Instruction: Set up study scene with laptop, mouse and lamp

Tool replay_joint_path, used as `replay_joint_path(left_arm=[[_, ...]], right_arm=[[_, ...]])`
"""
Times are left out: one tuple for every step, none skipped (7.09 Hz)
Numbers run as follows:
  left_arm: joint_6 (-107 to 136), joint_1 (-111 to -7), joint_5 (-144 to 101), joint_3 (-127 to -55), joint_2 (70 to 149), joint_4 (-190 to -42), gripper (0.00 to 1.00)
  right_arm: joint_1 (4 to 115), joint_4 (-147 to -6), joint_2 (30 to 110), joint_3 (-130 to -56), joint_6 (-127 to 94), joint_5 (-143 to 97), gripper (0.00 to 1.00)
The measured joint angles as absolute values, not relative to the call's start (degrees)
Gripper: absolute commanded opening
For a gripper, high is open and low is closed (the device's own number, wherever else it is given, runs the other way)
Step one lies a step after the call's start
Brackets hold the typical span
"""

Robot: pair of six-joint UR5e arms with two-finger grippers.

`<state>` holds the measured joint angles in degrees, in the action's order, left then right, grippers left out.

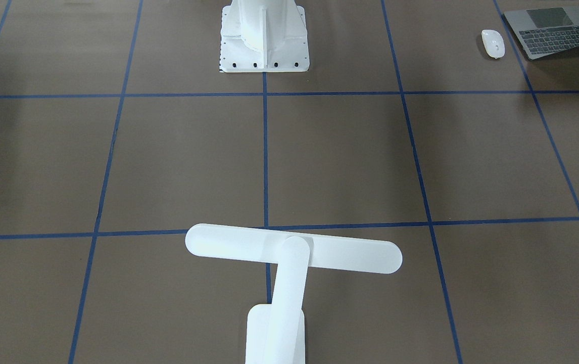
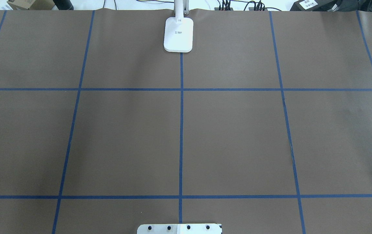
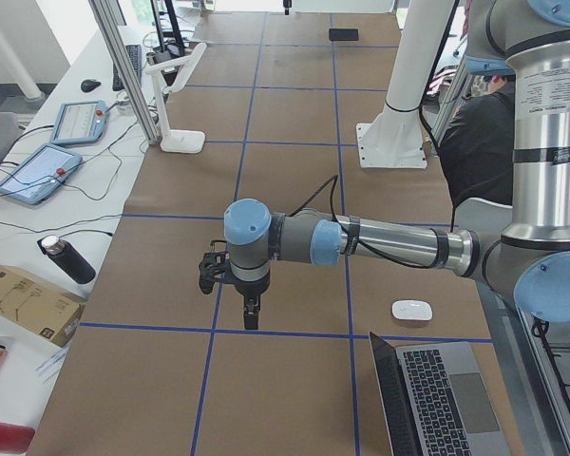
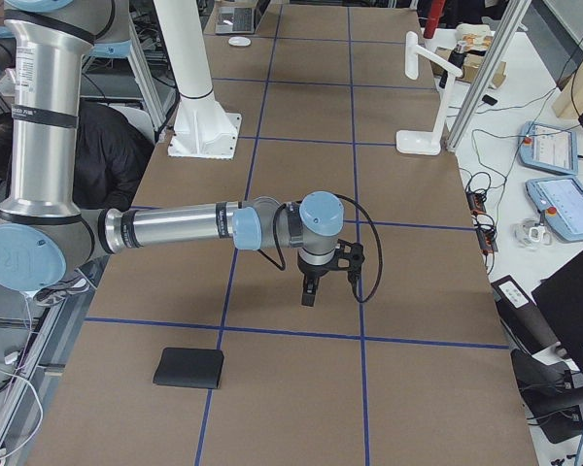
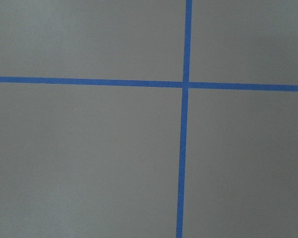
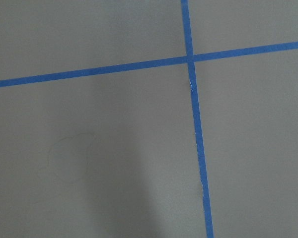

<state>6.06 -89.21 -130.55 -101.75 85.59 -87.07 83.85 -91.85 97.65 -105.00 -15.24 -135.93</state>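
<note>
Hanging above open squares (image 2: 124, 143): left pincer (image 3: 252, 312), right pincer (image 4: 309, 291), both open and empty; lamp (image 2: 178, 34) at edge.

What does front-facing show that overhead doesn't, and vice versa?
Front-facing only: the laptop at the top right corner, the mouse beside it without touching, and the bar head of the lamp.
Overhead only: cables past the table's far edge.
Both: the lamp's base, the white pedestal and the blue tape grid. Neither view shows a gripper.
</note>
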Motion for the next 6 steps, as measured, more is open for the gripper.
replay_joint_path(left_arm=[[6.06,-89.21,-130.53,-101.45,85.93,-86.92,1.00],[6.07,-89.21,-130.45,-101.31,86.07,-86.61,1.00],[6.06,-89.21,-130.28,-101.30,86.10,-86.09,1.00],[6.09,-89.21,-130.11,-101.31,86.43,-84.64,1.00],[6.17,-89.31,-130.03,-101.45,87.10,-81.68,1.00],[7.32,-89.65,-129.96,-101.66,87.45,-78.53,1.00]], right_arm=[[83.85,-91.85,97.65,-105.00,-15.10,-136.02,0.99],[83.85,-91.83,97.65,-104.99,-15.00,-136.21,0.99],[83.85,-91.77,97.65,-105.06,-14.96,-136.47,0.99],[83.85,-91.71,97.65,-105.22,-14.93,-136.81,0.99],[83.85,-91.68,97.65,-105.34,-14.88,-137.00,0.99],[83.85,-91.69,97.65,-105.33,-14.86,-137.07,0.99]])
